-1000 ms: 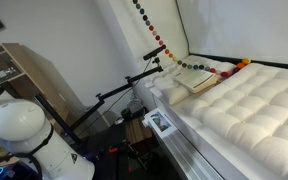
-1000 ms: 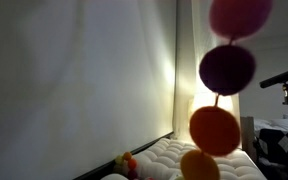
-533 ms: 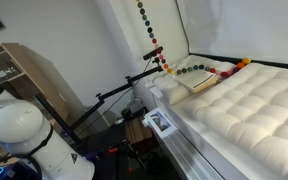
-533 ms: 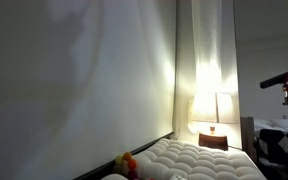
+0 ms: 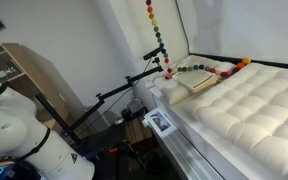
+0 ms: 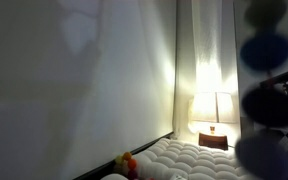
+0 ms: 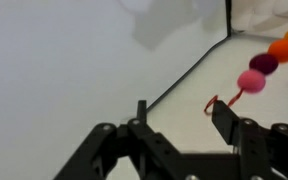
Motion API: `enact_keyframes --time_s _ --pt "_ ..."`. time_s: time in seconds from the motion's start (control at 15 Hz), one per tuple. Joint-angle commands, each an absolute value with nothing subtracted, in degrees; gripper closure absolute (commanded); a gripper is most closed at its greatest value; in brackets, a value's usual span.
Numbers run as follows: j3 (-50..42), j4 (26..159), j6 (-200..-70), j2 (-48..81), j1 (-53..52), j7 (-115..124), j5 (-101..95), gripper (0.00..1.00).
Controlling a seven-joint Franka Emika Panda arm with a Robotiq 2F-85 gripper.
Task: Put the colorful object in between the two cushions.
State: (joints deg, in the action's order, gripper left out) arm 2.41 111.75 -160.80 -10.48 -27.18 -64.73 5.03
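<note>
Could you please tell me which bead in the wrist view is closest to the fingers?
The pink bead at the end of the colorful object, just beyond the fingers; the purple bead and orange bead sit farther up the string.

1 long string of small round beads (image 5: pixel 161 47) in red, orange, yellow, green and dark colours. 2 cream-white cushions: 1 thick tufted quilted cushion (image 5: pixel 249 110), 1 flatter smooth cushion (image 5: pixel 197 82). 1 lit table lamp (image 6: pixel 212 104) with a pale shade. 1 light wooden cabinet (image 5: pixel 19 65). 1 black jointed stand (image 5: pixel 124 90). 1 black gripper (image 7: pixel 180 112) with 2 fingers (image 7: pixel 141 112). 4 blurred dark beads (image 6: pixel 267 50) close to the lens in an exterior view.
</note>
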Motion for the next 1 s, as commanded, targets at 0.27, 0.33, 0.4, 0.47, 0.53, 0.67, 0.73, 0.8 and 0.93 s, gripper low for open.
enact_keyframes --time_s 0.27,0.33,0.4,0.47,0.53,0.67,0.73,0.8,0.93 --pt "10.06 112.98 -151.65 -15.23 -19.37 -52.67 -3.57 0.00" --pt "10.50 113.13 -151.52 -15.51 -18.99 -51.48 -4.13 0.00" --pt "10.62 113.30 -151.43 -15.83 -18.98 -50.71 -4.16 0.00" --pt "10.79 113.40 -151.51 -16.08 -18.82 -49.70 -4.37 0.00" --pt "10.77 113.51 -152.10 -16.38 -18.90 -49.25 -4.26 0.00" --pt "11.95 113.76 -153.13 -17.12 -16.99 -46.39 -8.84 0.00" --pt "12.62 113.82 -153.70 -17.46 -15.84 -44.96 -12.48 0.00" --pt "13.47 113.77 -154.29 -17.83 -14.29 -42.64 -17.34 0.00" --pt "15.13 113.47 -155.67 -18.41 -11.03 -37.36 -26.83 0.00"
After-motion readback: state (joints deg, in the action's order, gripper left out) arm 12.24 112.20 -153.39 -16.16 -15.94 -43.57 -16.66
